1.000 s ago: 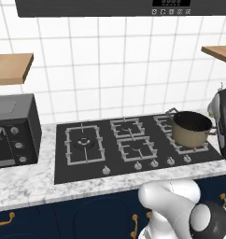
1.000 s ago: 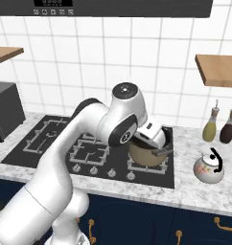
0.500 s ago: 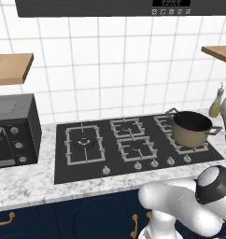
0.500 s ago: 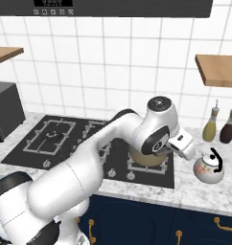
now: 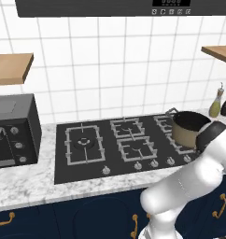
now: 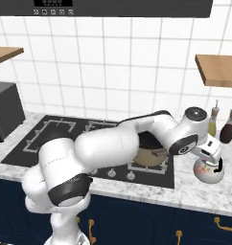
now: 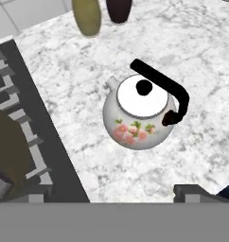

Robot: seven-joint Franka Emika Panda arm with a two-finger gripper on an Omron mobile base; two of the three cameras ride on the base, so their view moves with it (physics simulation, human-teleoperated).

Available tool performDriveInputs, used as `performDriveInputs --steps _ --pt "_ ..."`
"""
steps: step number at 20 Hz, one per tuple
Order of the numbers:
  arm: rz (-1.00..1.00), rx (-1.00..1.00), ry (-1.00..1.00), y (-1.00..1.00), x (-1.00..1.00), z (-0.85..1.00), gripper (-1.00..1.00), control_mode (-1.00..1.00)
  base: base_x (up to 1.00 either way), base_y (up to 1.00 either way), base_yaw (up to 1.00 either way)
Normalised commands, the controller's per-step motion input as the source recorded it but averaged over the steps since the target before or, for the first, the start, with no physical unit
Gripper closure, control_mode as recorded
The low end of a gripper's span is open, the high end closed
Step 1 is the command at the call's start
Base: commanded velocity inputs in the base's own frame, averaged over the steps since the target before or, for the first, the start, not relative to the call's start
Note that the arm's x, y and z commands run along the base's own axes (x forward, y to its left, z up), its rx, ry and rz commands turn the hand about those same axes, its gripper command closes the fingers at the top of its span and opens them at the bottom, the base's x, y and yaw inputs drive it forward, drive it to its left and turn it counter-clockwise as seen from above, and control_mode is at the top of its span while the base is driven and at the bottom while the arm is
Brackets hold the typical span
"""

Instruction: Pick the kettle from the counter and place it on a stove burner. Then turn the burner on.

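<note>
Kettle (image 7: 137, 113) stands upright on the marbled desk (image 7: 192, 52), right of the cooktop (image 6: 51, 139), near two bottles (image 6: 213, 120). Claw (image 6: 214, 160) hangs directly above the kettle, not touching it; its fingers are spread. Tan pot (image 5: 188, 128) sits on a right-hand burner. Largest burner (image 5: 83, 143) bare.

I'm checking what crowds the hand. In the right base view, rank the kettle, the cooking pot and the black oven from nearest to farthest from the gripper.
1. The kettle, directly under the gripper, on the counter.
2. The cooking pot, on the stove just to its left.
3. The black oven, at the far left edge.
</note>
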Motion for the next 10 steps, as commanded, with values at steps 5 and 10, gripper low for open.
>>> performDriveInputs --steps 5,10 --pt "0.02 0.00 0.04 -0.17 0.10 -0.03 -1.00 -1.00 0.00 0.00 0.00" --pt "0.00 -0.01 0.05 -0.08 0.02 -0.21 -1.00 -1.00 0.00 0.00 0.00"
